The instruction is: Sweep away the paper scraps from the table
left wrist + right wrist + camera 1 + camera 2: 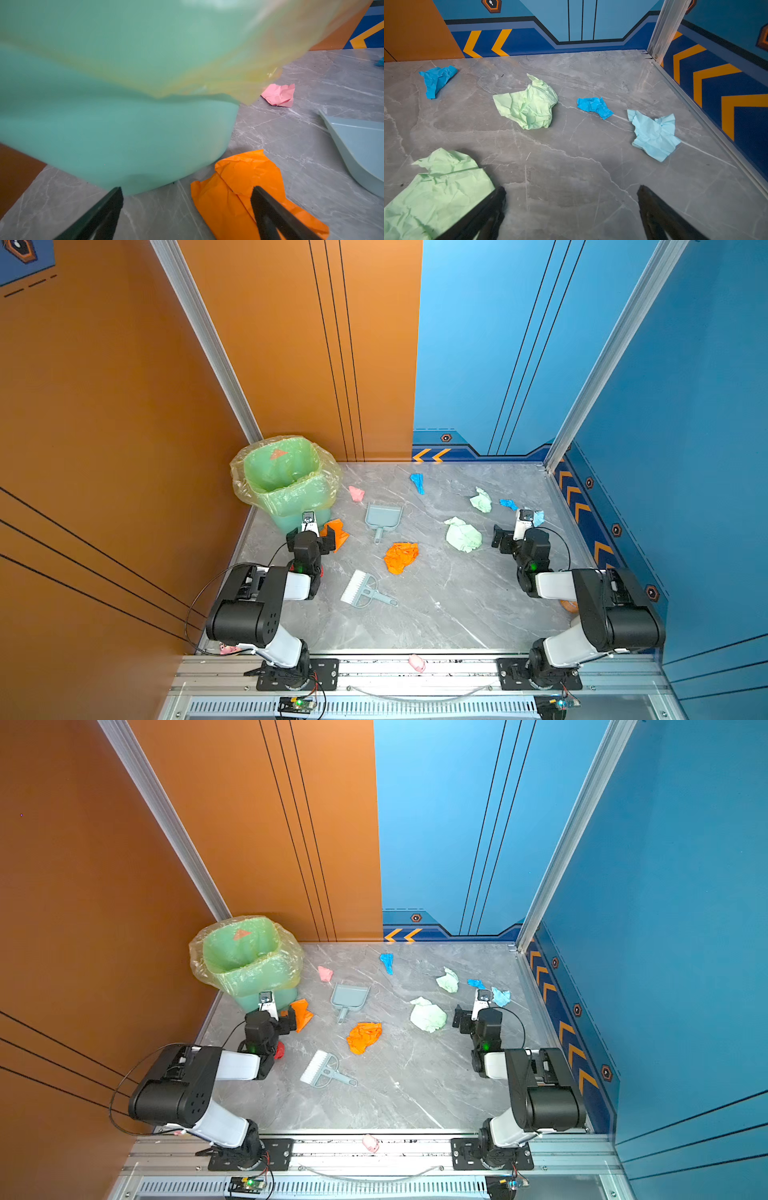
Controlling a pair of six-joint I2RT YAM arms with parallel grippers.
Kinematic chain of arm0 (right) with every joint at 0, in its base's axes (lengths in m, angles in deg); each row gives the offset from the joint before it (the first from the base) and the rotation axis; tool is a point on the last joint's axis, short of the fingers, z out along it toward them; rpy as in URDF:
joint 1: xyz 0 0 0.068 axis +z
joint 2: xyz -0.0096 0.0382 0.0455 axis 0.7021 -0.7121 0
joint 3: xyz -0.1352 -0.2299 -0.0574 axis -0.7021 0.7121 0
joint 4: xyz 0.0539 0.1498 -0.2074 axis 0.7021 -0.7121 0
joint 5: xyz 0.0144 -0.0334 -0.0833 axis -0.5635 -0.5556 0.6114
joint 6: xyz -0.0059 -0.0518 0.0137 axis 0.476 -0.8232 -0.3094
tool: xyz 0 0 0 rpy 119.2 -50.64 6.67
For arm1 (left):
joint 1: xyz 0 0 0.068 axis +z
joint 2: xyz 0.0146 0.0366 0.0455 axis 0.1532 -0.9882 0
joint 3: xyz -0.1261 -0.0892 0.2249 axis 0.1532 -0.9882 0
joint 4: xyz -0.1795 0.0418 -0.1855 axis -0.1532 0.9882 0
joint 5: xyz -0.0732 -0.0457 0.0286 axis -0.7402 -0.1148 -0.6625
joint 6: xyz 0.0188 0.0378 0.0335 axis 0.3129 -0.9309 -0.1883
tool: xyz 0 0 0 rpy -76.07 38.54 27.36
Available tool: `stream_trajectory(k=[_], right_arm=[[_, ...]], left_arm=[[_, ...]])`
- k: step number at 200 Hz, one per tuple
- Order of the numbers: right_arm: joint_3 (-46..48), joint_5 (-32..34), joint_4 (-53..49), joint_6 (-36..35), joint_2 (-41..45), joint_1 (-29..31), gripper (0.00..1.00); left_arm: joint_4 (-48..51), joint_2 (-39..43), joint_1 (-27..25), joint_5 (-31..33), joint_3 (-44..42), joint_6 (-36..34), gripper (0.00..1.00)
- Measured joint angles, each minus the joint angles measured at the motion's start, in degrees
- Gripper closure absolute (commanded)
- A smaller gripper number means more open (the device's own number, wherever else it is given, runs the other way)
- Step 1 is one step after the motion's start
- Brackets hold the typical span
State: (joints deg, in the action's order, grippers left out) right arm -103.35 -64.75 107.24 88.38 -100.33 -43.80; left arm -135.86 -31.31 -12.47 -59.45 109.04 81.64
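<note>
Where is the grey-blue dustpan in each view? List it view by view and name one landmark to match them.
Top view: dustpan left of centre, right of the green bin, handle toward the arms.
Top view: dustpan, same spot beside the bin.
Left wrist: part of its pan, cut off by the frame, beyond the orange scrap.
Right wrist: not in it.
Shared landmark: the pink scrap beside it, toward the bin.

Plain orange wall, blue walls, yellow chevrons, aluminium corner posts.
</note>
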Motion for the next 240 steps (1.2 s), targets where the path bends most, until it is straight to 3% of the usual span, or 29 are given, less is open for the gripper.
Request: stream_trajectory(k=[205,240], right_arm=[[0.0,0.0,0.0,0.0,0.0,0.0,0.0],[0.0,0.0,0.0,0.0,0.0,0.0,0.0]], left_arm=[[0.0,0.0,0.0,-0.2,0.0,0.0,0.02],[0.0,0.0,0.0,-3.2,0.0,-0.7,0.02]])
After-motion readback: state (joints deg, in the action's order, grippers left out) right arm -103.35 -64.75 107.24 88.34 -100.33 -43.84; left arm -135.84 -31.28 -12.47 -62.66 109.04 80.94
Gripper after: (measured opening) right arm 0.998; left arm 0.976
